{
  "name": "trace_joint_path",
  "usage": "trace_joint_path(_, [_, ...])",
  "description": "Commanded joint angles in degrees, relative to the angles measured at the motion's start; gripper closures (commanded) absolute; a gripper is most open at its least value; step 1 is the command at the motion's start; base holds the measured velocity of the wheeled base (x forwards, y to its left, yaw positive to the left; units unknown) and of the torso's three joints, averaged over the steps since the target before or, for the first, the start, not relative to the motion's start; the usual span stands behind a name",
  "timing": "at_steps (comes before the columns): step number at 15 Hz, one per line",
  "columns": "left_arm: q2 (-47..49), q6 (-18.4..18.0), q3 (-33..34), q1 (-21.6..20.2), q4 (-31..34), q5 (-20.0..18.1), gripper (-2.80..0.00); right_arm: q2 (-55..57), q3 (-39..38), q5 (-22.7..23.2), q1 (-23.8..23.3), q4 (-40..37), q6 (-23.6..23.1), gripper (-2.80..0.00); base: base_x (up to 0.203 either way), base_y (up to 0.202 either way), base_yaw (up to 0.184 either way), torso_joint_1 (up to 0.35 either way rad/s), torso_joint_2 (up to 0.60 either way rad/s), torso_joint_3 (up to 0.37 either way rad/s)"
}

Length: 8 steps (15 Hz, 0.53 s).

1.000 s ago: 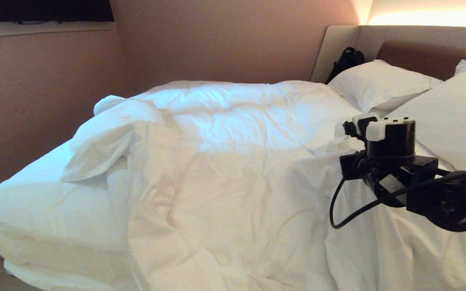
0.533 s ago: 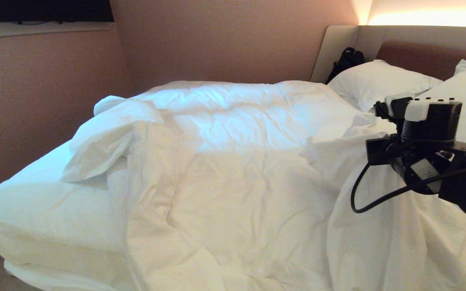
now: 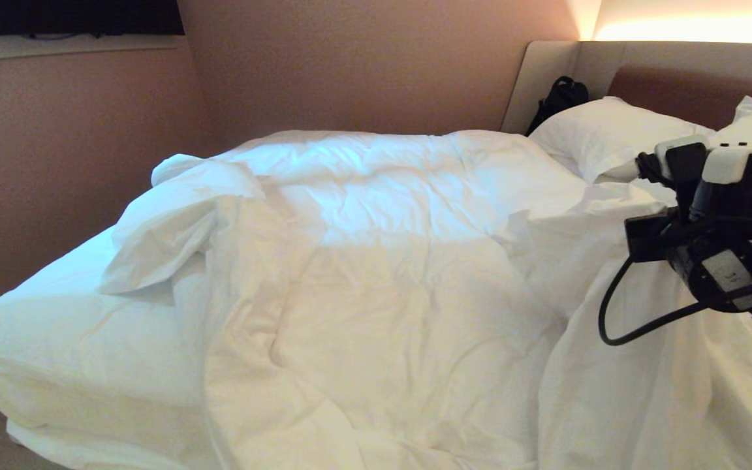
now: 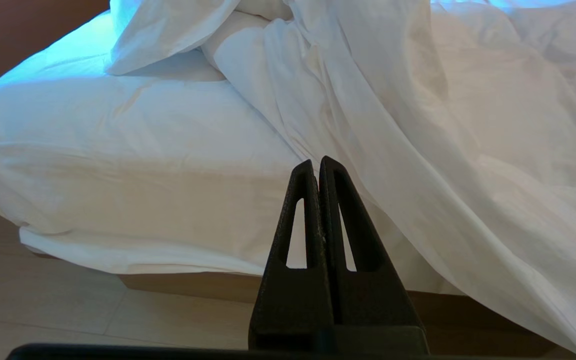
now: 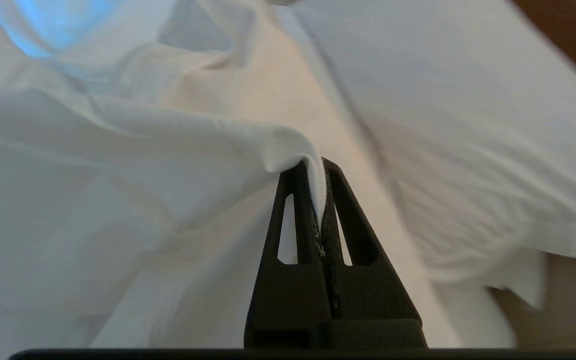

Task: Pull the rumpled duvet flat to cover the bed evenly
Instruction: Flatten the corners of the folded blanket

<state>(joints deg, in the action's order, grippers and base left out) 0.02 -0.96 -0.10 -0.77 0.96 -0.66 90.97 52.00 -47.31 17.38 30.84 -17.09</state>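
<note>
Bed (image 3: pixel 56 339) fills the frame, pink walls behind; one duvet (image 3: pixel 376 294), two pillows (image 3: pixel 611 134). Right tool (image 5: pixel 318 167) pinches duvet; left tool (image 4: pixel 316 165) pressed together.

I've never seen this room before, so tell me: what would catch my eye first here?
The rumpled white duvet, heaped across the bed and folded back at the foot, leaving bare sheet on the robot's left. Then the right hand, shut on a pinch of duvet edge near the pillows at the headboard.
</note>
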Motion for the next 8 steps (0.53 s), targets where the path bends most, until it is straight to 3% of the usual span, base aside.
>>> trace_joint_path(1, [0.0,0.0,-0.1,0.0,0.0,0.0,0.00,-3.0,-1.0,-3.3,0.0,0.0,-3.2,0.00,0.000,0.000,0.000,0.000,0.00,0.000])
trace_joint_path(5, [0.0,0.0,0.0,0.0,0.0,0.0,0.00,-8.4,-4.8,-5.6,0.0,-1.8,-8.6,0.00,0.000,0.000,0.000,0.000,0.00,0.000])
trace_joint_path(8, [0.0,0.0,0.0,0.0,0.0,0.0,0.00,-15.2,-8.6,-5.4,0.7,-7.3,-12.9,0.00,0.000,0.000,0.000,0.000,0.00,0.000])
